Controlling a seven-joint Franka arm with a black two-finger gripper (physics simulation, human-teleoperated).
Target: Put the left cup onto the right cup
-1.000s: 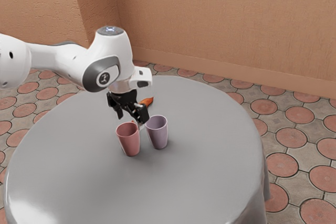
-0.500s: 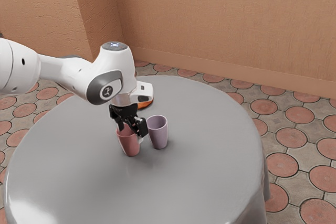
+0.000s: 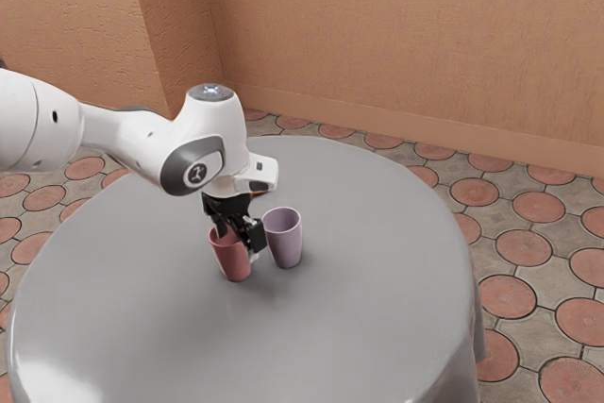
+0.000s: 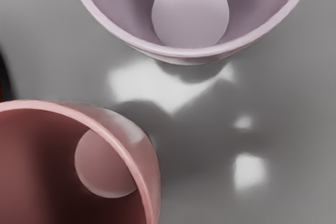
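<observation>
Hand [image 3: 238, 231] at the pink cup [image 3: 229, 261] rim, grip not discernible; it stands on the surface [image 3: 359, 309], purple cup [image 3: 284, 241] at its 3 o'clock; lifting and stacking remain.

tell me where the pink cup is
The pink cup stands on the table, to the exterior view's left of the lilac cup, under the gripper.

A round grey table [image 3: 377, 327] bears two upright cups: a pink cup [image 3: 229, 257] under my pincer [image 3: 236, 238], a lilac cup [image 3: 283, 238] just beside, apart.
</observation>
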